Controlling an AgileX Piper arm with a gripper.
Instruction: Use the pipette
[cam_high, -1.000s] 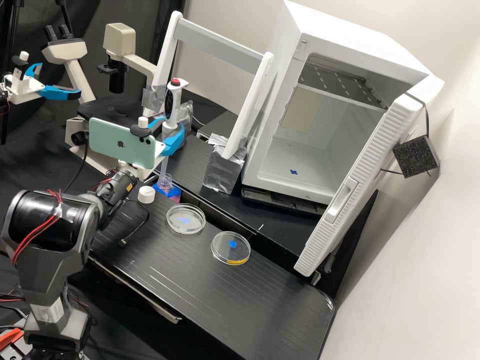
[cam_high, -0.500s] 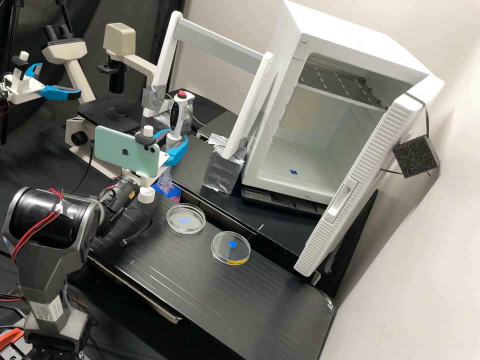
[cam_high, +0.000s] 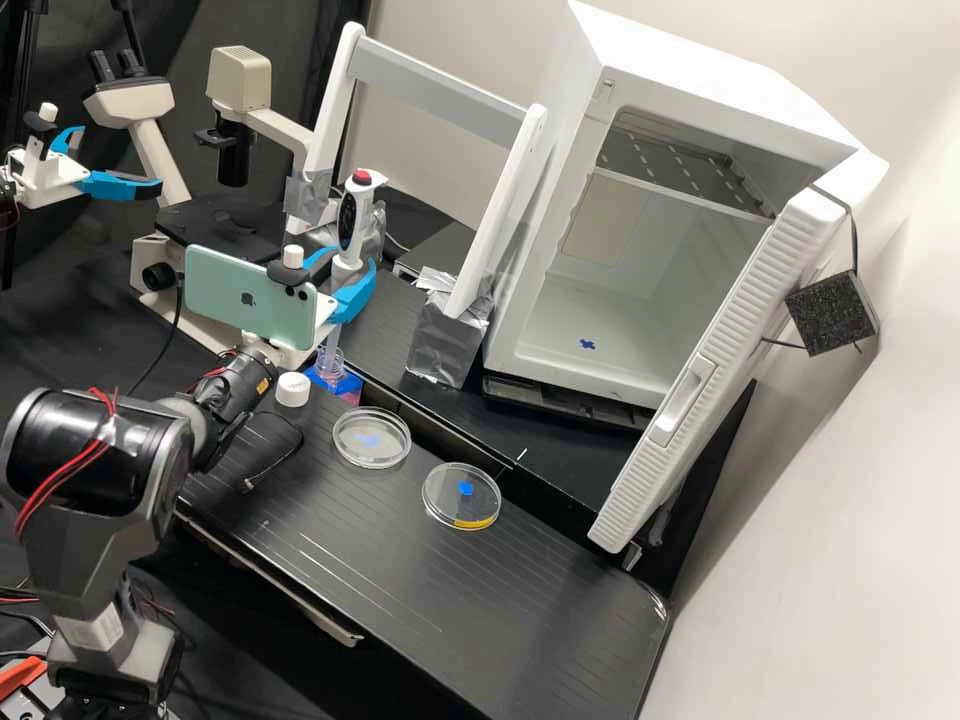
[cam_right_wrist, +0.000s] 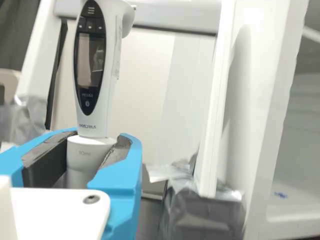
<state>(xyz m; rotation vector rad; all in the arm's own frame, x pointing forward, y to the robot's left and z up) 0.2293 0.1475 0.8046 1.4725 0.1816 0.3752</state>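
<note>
In the high view my gripper (cam_high: 337, 283) is shut around the lower body of the white pipette (cam_high: 358, 215), which stands nearly upright with its red top up. The pipette's tip end is at a small clear bottle (cam_high: 329, 366) at the back edge of the bench; whether it is inside the bottle's neck I cannot tell. In the wrist view the gripper (cam_right_wrist: 95, 150) has its blue fingers with dark pads on both sides of the pipette (cam_right_wrist: 95, 117), just below its dark display. A white cap (cam_high: 292, 389) lies beside the bottle.
Two clear petri dishes, one (cam_high: 371, 438) near the bottle and one (cam_high: 461, 497) with a yellow edge, lie on the black bench (cam_high: 450, 600). A white frame (cam_high: 497, 210) with foil-wrapped feet stands behind, an open white incubator (cam_high: 600, 300) at the right, a microscope (cam_high: 240, 80) at the back left.
The gripper and pipette have shifted right and come down toward the bottle over the last second, then risen very slightly. The grip is unchanged; the dishes and cap have not moved.
</note>
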